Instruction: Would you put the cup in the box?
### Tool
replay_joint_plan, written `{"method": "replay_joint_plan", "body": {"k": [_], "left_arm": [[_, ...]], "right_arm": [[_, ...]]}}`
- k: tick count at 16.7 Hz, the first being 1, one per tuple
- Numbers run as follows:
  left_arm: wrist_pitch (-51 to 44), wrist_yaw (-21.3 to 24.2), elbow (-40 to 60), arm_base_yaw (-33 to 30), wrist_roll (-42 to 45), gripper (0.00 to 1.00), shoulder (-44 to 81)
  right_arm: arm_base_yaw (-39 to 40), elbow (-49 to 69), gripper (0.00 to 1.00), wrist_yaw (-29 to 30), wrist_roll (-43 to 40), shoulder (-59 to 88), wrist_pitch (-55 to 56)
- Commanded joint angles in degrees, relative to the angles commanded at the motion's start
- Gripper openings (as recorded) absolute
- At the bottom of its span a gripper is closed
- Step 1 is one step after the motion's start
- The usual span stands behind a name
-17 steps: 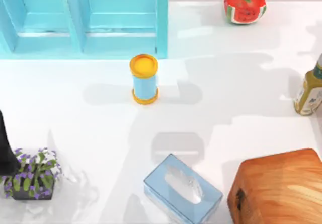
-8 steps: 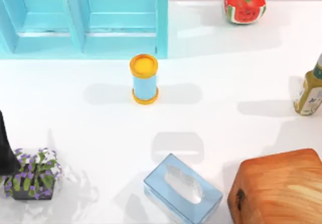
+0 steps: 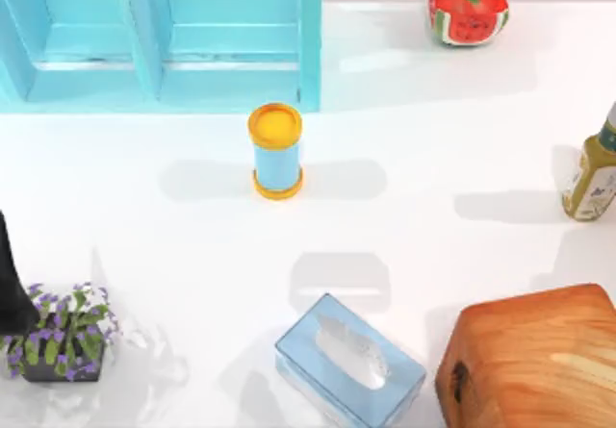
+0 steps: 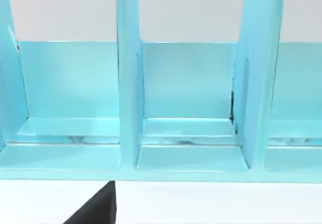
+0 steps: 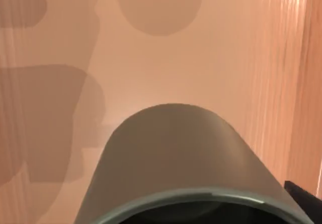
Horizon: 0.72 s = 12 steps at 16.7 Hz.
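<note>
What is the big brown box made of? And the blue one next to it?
The big brown box looks like wood with a smooth, slightly glossy finish: orange-brown grain stripes run across its top. The blue box looks like opaque cardboard, because white tissue shows only at the opening in its top. That is only how they look here.

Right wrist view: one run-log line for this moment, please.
cup close under right wrist camera | orange-brown wood behind it | box at table's near right

Pale-blue shelf — upright dividers, white table
</note>
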Motion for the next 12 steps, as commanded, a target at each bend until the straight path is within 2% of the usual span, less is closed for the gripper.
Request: {"method": "replay_joint_plan", "body": {"k": [4,8,12], "left_arm": [[0.0,0.0,0.0,0.0,0.0,1.0,0.0],[0.0,0.0,0.0,0.0,0.0,1.0,0.0],[0.0,0.0,0.0,0.0,0.0,1.0,0.0]], "right_arm": [[0.51,-7.19,0.0,0.1,0.58,0.27,7.35],[0.57,-7.61,0.0,0.09,0.63,0.37,7.78],[0.57,-7.61,0.3,0.09,0.63,0.37,7.78]]}}
